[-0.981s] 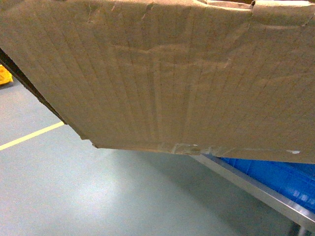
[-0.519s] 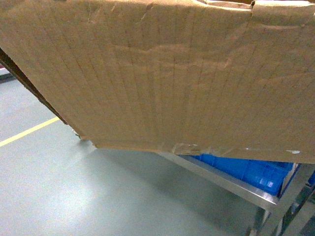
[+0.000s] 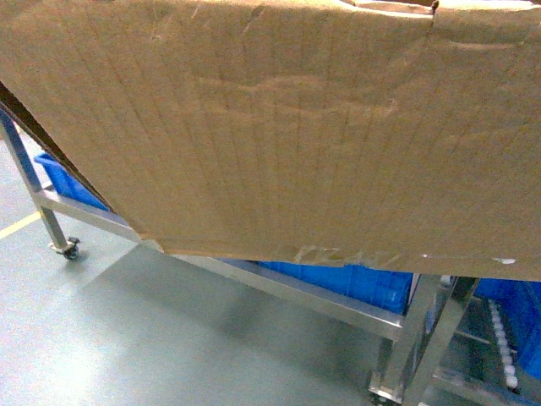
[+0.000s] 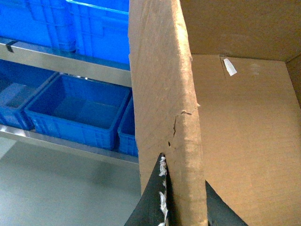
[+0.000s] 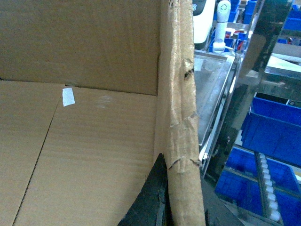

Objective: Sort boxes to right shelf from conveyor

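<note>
Box (image 3: 279, 127) hangs off the floor, left gripper (image 4: 181, 207) and right gripper (image 5: 181, 207) each clamped on a side wall; shelf (image 3: 397, 321) stands just below and ahead, so pickup looks done, placing remains

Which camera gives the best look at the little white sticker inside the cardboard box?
The left wrist view shows the sticker best: sharp, on the box floor near the back wall. The right wrist view shows it too, but blurrier. The head view sees only the box's outside, so the sticker is hidden there.
</note>
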### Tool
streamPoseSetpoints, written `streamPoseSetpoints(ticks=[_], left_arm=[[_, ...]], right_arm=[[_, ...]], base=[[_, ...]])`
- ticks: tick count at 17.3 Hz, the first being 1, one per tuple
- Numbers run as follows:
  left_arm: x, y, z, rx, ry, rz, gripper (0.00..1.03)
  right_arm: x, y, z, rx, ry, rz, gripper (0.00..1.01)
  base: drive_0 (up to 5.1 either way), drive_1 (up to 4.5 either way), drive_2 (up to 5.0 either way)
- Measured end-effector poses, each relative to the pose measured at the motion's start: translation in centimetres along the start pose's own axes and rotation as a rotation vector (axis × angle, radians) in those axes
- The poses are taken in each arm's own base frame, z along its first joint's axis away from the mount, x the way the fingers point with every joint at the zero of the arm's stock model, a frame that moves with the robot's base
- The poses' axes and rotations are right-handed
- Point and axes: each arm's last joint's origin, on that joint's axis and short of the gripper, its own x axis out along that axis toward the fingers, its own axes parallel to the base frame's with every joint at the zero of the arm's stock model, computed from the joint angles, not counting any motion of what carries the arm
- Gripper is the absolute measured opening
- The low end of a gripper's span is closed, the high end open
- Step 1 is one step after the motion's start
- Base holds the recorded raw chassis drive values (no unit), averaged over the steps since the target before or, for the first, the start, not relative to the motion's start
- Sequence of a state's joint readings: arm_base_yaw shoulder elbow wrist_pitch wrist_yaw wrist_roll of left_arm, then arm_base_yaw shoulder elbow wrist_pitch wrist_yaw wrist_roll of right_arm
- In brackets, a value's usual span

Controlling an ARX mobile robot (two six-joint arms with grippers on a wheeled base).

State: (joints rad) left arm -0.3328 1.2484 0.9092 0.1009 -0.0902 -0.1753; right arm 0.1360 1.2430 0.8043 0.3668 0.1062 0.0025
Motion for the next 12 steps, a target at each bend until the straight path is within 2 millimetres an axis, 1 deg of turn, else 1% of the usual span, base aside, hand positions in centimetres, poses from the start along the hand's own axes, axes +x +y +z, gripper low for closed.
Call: streamPoseSetpoints(ticks=[12], left_arm=[[0.00,0.00,0.00,0.000,0.000,0.000,0.03]], right_arm=[[0.00,0.01,0.00,0.000,0.000,0.000,0.05]], base=[[-1.3,-1.35,-1.3]])
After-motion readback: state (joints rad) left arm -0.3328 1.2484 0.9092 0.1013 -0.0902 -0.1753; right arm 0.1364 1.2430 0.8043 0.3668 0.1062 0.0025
